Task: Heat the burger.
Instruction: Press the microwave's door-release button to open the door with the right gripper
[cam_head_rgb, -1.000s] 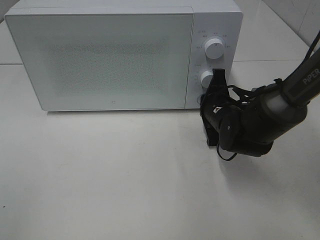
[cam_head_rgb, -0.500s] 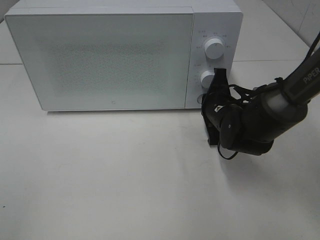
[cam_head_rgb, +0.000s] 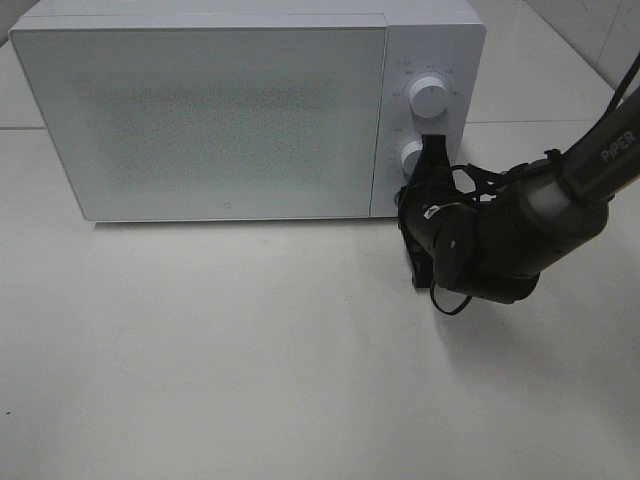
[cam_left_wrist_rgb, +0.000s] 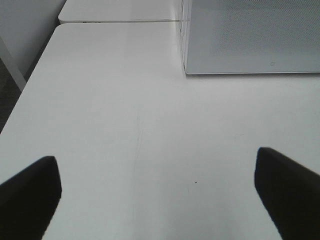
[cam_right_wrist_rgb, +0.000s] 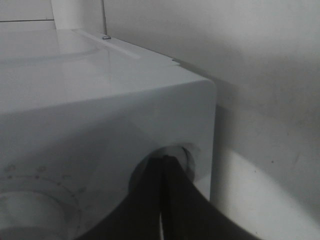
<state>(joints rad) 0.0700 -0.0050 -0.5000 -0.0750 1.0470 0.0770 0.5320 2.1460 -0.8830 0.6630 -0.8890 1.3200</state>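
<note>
The burger is out of view. A white microwave (cam_head_rgb: 220, 120) stands at the back of the table with its door closed. My right gripper (cam_head_rgb: 411, 197) is shut, and its tips press against the lower knob (cam_head_rgb: 411, 156). In the right wrist view the closed fingertips (cam_right_wrist_rgb: 164, 159) rest on a round button (cam_right_wrist_rgb: 176, 152) near the panel's edge. My left gripper (cam_left_wrist_rgb: 157, 200) is open over bare table, with only its two dark fingers (cam_left_wrist_rgb: 30, 195) showing at the frame's corners. It holds nothing.
The upper knob (cam_head_rgb: 430, 98) sits above the lower one on the panel. The white table (cam_head_rgb: 250, 350) stretches in front of the microwave. The right arm (cam_head_rgb: 560, 190) reaches in from the right edge. A table edge (cam_left_wrist_rgb: 30, 85) drops off beside the left gripper.
The right gripper has shifted slightly left and closer to the microwave's control panel. The door has stayed closed.
</note>
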